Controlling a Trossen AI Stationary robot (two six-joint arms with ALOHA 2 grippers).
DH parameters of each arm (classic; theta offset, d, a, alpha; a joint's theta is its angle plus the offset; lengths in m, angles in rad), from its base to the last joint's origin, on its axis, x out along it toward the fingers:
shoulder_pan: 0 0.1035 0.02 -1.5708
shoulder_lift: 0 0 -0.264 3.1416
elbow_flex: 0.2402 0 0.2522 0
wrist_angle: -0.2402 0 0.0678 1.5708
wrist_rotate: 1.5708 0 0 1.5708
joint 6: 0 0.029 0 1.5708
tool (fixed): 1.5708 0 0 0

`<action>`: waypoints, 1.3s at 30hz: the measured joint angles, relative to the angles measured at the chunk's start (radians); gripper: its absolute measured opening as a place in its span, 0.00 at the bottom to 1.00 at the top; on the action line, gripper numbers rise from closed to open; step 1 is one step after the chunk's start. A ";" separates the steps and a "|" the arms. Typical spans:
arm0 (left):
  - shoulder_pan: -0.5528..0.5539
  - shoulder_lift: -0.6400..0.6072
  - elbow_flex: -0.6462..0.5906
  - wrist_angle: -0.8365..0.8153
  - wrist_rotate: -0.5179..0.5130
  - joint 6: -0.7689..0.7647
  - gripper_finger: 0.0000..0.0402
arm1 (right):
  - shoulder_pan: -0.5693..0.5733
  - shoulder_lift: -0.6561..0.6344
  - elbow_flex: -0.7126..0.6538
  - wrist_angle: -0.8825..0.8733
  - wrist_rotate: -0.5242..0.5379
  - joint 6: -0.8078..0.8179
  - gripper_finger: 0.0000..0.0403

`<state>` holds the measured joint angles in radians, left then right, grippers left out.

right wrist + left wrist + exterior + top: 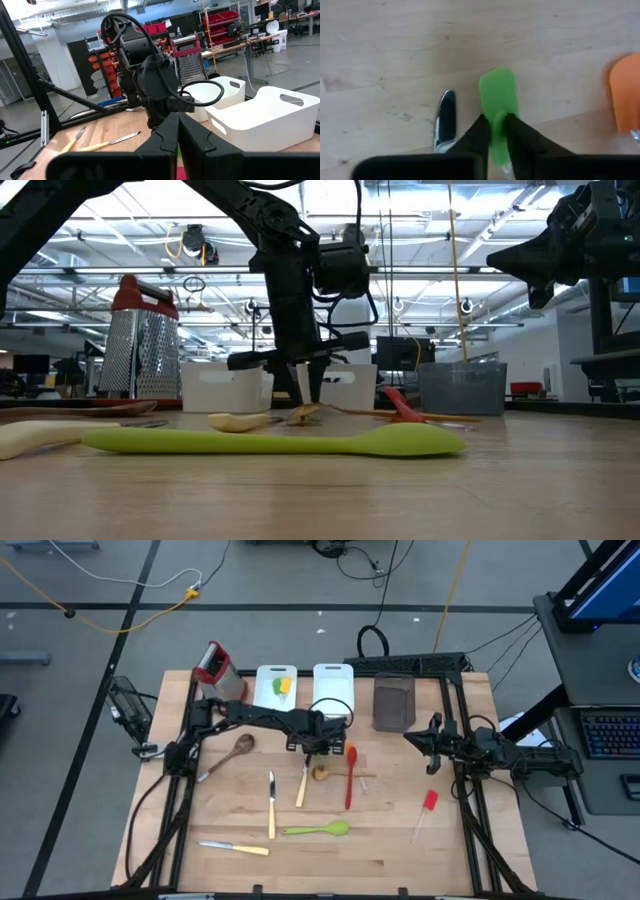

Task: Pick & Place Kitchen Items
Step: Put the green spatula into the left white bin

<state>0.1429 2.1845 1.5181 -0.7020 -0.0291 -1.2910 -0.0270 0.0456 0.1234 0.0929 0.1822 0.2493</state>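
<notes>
A small green spatula [496,95] lies on the wooden table near its middle, and my left gripper [495,131] [318,747] stands over it, pointing down, shut on it. In the low view the fingertips [305,398] reach down to the tabletop. A knife blade's tip [446,117] and an orange spatula [625,97] lie on either side of the green one. My right gripper [177,135] waits shut at the table's right edge [432,740], pointing level toward the left arm. My left gripper pinches the green spatula between its two fingers at the lower end of the blade [498,125], one finger on each long edge. The fingers come from above, pointing down. The blade lies flat on the table; the handle is hidden under the gripper.
A red spoon [350,776], a green spoon [318,830], a wooden spoon [236,751], cream-handled knives [271,802] [235,848] and a red spatula [428,806] lie about. At the far edge stand two white bins [333,686] [262,686], a dark bin [394,702] and a grater [215,665].
</notes>
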 joint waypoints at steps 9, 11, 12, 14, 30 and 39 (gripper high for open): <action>0.003 0.000 -0.001 0.016 0.003 0.014 0.04 | 0.000 0.000 0.000 0.000 0.000 0.000 0.01; 0.003 -0.001 -0.001 0.016 0.002 0.023 0.02 | 0.000 0.000 0.000 0.000 0.000 0.000 0.01; 0.003 -0.007 -0.003 0.016 -0.002 0.026 0.02 | 0.000 0.000 0.000 0.000 0.000 0.000 0.01; 0.002 -0.015 -0.004 0.020 -0.020 0.029 0.02 | 0.000 0.000 0.000 0.000 0.000 0.000 0.01; -0.011 -0.084 -0.007 0.054 -0.212 0.062 0.01 | 0.000 0.000 0.000 0.000 0.000 0.000 0.01; -0.033 -0.085 -0.005 0.080 -0.239 0.104 0.01 | 0.000 0.000 0.000 0.000 0.000 0.000 0.01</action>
<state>0.1098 2.0999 1.5127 -0.6224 -0.2680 -1.1873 -0.0270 0.0456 0.1234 0.0929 0.1822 0.2495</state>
